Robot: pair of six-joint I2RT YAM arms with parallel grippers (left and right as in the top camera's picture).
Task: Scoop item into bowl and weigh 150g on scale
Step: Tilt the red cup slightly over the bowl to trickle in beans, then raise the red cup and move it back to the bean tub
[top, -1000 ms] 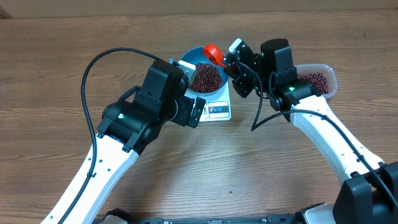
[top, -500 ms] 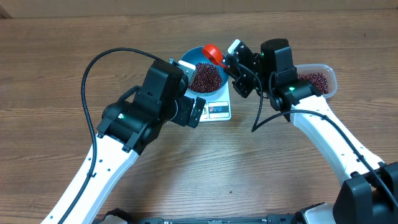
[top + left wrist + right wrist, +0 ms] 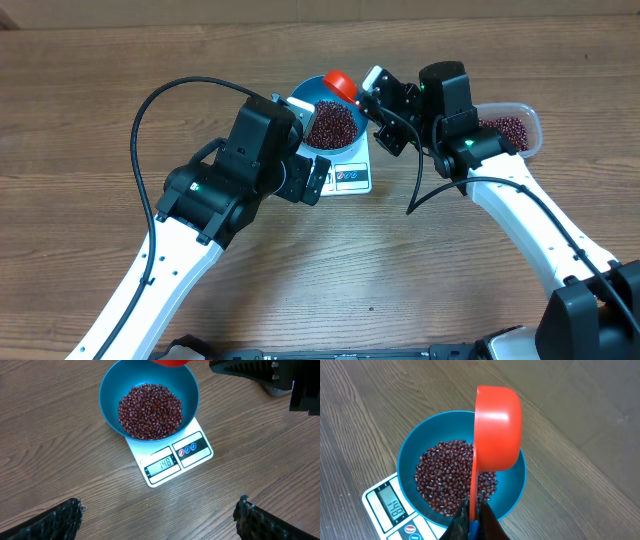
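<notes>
Holding the scoop (image 3: 497, 425) clamped over the bowl (image 3: 406, 465), the right gripper (image 3: 472, 517) risks tipping extra beans (image 3: 440, 475) past target; left gripper (image 3: 157, 522) jaws apart

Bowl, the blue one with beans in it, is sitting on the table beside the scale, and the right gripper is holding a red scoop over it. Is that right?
Not quite. The bowl sits on the scale, not beside it, as the left wrist view shows. The rest holds: it has beans in it, and the right gripper holds the red scoop over it.
</notes>
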